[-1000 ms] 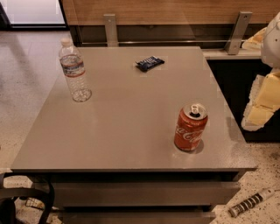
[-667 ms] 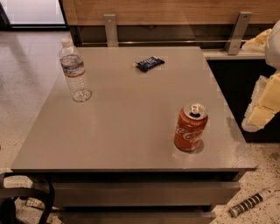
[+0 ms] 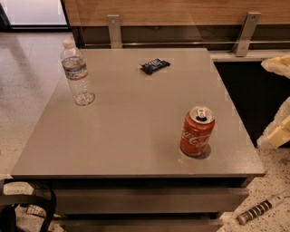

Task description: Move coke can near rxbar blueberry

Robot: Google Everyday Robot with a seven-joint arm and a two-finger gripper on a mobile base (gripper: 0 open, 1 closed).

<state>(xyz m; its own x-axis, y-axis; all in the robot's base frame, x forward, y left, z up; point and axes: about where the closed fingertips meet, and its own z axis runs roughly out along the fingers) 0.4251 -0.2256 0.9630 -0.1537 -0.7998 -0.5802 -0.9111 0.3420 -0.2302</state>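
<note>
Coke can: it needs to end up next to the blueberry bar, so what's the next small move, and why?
Probably bring the gripper, which is off the table's right side, in toward the can. The can stands upright and untouched near the front right corner, and the bar lies far off at the back edge.

Soft, even indoor light falls from above. The brightest patch is a washed-out white doorway (image 3: 36, 11) at the top left, and it spills pale light across the speckled floor (image 3: 22, 90). The matte grey table (image 3: 131, 131) shows a faint sheen and no hard glare. The coke can (image 3: 196, 133) casts a small dark shadow at its base, to the right, and its silver top glints. The water bottle (image 3: 77, 74) gives a light, glassy shadow. Deep shade lies under the tabletop. My gripper (image 3: 277, 133), pale cream, sits brightly lit at the right edge against a dark panel.
</note>
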